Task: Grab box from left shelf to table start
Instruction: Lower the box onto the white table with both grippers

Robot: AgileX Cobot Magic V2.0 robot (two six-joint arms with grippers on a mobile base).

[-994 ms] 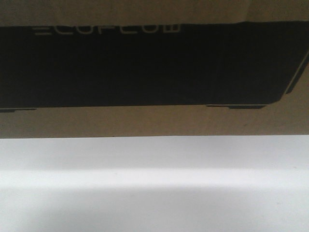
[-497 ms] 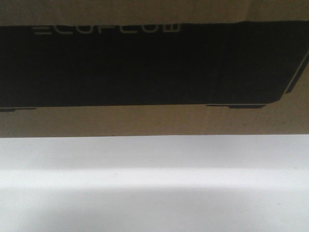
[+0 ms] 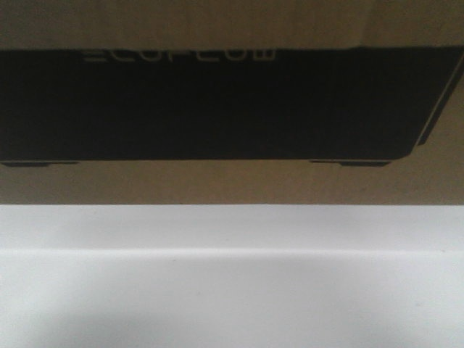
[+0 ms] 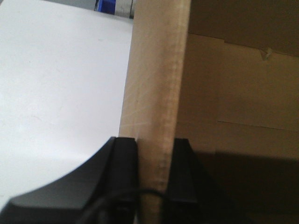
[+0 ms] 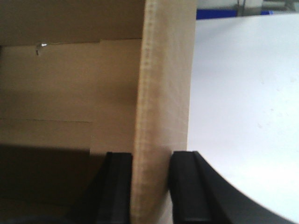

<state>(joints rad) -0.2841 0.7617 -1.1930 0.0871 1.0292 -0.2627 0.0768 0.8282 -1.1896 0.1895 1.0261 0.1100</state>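
While the box (image 3: 232, 109) rests on the table (image 3: 232, 290), left gripper (image 4: 154, 154) and right gripper (image 5: 150, 168) each pinch a side wall of the box, so an uneven pull could likely tear or buckle the cardboard.

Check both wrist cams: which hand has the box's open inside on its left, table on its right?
The right hand: its clamped box wall has brown interior left, white table right. The left hand shows the reverse.
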